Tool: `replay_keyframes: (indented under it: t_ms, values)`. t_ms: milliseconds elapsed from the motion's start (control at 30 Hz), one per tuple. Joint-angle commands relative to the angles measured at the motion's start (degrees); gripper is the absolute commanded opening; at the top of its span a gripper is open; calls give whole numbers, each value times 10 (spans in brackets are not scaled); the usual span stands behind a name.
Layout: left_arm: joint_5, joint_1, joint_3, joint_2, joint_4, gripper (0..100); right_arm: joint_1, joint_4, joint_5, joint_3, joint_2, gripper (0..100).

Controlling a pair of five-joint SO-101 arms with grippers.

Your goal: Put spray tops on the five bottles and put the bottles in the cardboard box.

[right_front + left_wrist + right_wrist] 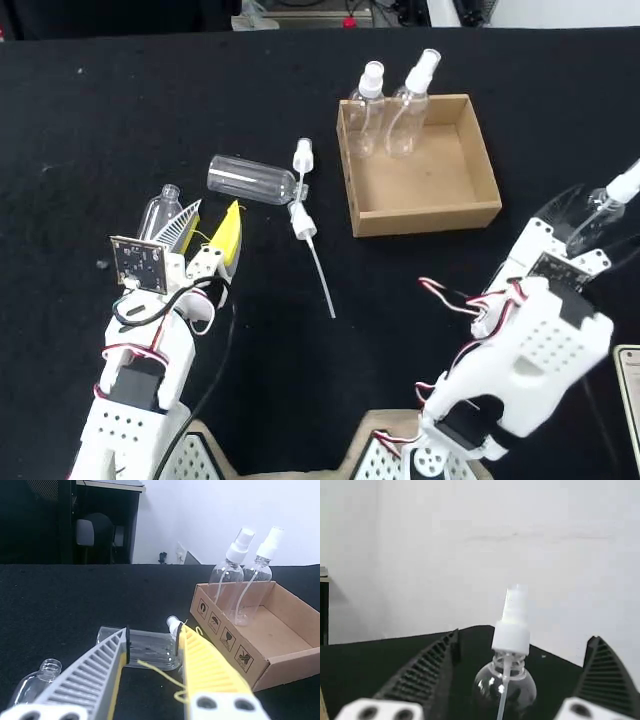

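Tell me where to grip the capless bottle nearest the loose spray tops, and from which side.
Grip the lying bottle across the middle of its straight body, coming from the side of the open left hand. It lies crosswise to that hand, neck toward the spray tops, so the hand should straddle it.

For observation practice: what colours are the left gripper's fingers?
Left gripper: one yellow, one grey; left wrist view.

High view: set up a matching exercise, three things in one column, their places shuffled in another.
1. pair of capped bottles
2. capless lying bottle
3. lone capped bottle

A. between the fingers of the right gripper
B. on the table, just beyond the left gripper
C. standing in the cardboard box

Pairs: 1-C, 2-B, 3-A.
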Motion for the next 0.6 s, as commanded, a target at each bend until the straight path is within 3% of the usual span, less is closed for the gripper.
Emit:
replay_keyframes:
  t_ms: [0,133,300,467,567]
  values:
    - [-7,7,13,-5,-6,168,24,-3,6,49,-85,353]
    - [-7,7,13,-5,-7,168,33,-2,9,153,-172,352]
    - [-7,7,13,-5,-6,168,28,44,100,247,-286,335]
    - [-7,7,13,-5,-6,168,33,230,143,238,-413,238]
    - [-7,7,13,-5,-6,168,33,395,150,210,-498,253]
